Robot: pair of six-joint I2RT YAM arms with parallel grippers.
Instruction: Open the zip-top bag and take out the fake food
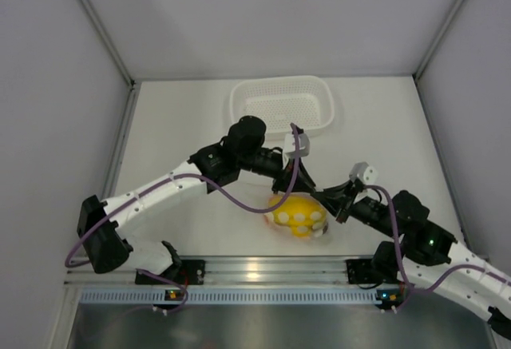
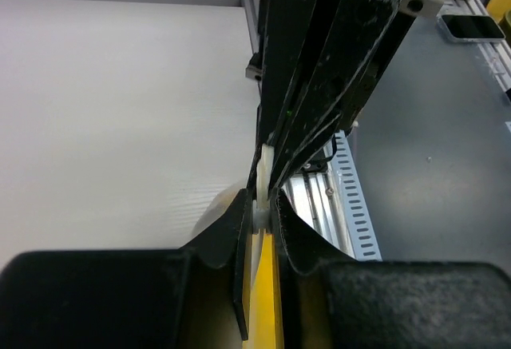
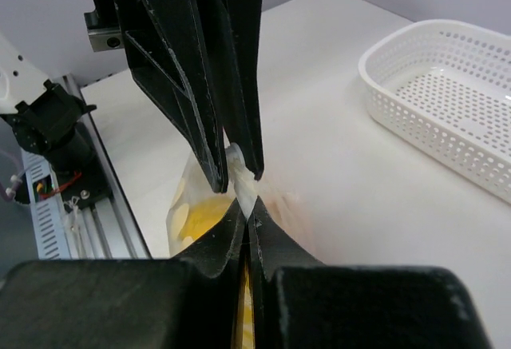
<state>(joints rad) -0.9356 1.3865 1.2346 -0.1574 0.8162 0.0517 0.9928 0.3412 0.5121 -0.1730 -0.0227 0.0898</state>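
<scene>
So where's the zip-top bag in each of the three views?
Top external: the zip-top bag sits low centre, with yellow showing inside.
Left wrist: bottom centre, its edge pinched in the left tool.
Right wrist: lower left of centre, its edge pinched in the right tool.
Shared landmark: the metal rail, seen in all three views.

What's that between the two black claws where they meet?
The pale top edge of the clear plastic zip-top bag, pinched by the left claw and the right claw. Both wrist views show it.
</scene>
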